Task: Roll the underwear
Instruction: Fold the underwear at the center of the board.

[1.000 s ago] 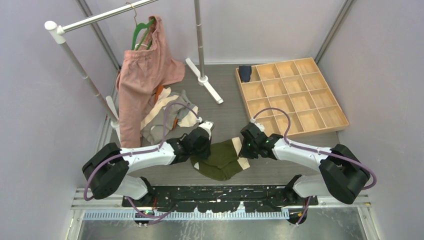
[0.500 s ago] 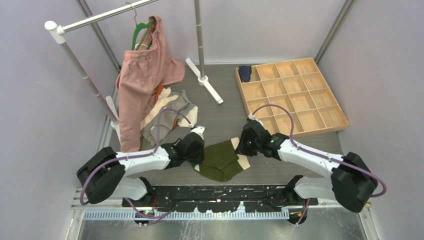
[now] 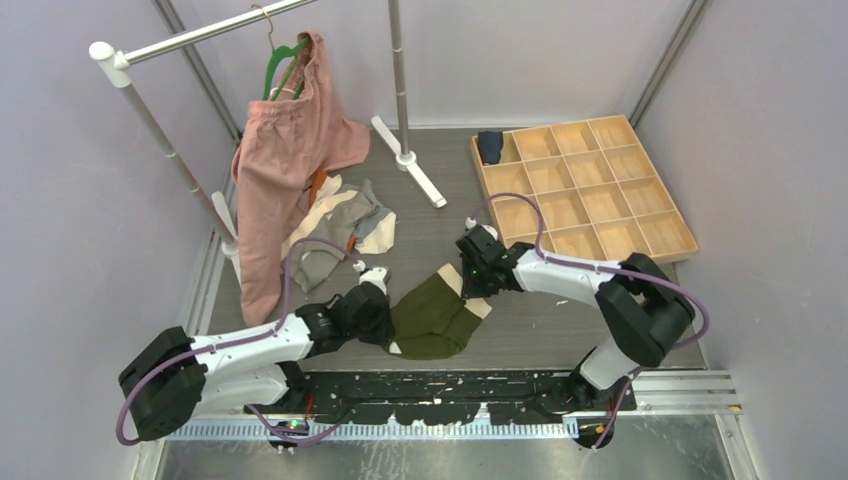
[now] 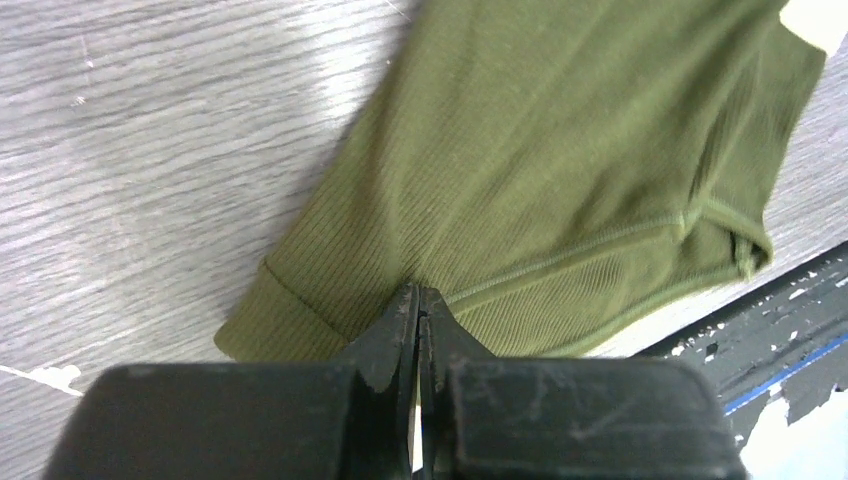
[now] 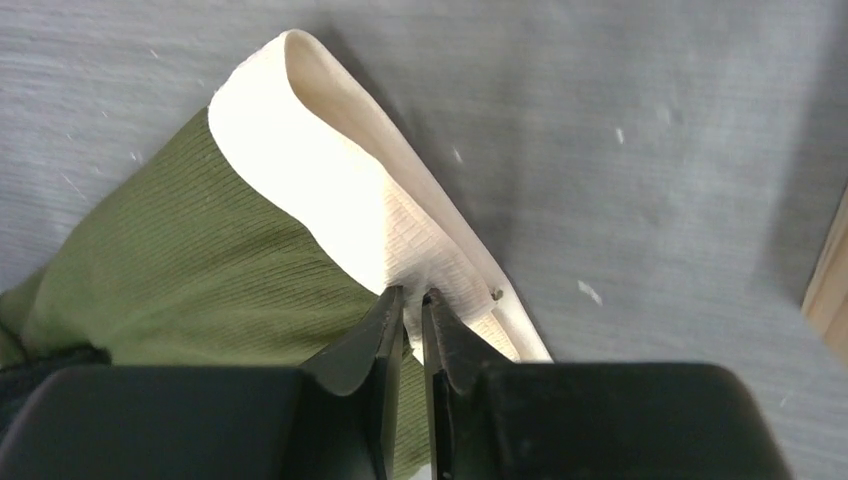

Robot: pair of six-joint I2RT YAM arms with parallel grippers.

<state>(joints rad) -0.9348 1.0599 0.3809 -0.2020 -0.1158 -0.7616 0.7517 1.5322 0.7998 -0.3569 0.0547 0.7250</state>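
Observation:
An olive green underwear (image 3: 430, 315) with a cream waistband (image 5: 330, 190) lies stretched on the grey table between my two arms. My left gripper (image 3: 380, 320) is at its near-left end. In the left wrist view the left gripper (image 4: 418, 292) is shut on the hem of the green fabric (image 4: 560, 150). My right gripper (image 3: 468, 282) is at the far-right end. In the right wrist view the right gripper (image 5: 413, 298) pinches a fold of the waistband, with the green cloth (image 5: 200, 270) to its left.
A pile of other underwear (image 3: 345, 225) lies at the back left, under a large pink garment (image 3: 285, 165) on a green hanger (image 3: 283, 60). The rack's foot (image 3: 410, 165) stands behind. A wooden compartment tray (image 3: 640, 240) at the right holds a navy roll (image 3: 489, 146).
Both grippers have shifted left with the olive underwear held between them. The right gripper also moved farther from me, and the left arm pulled back toward the near left.

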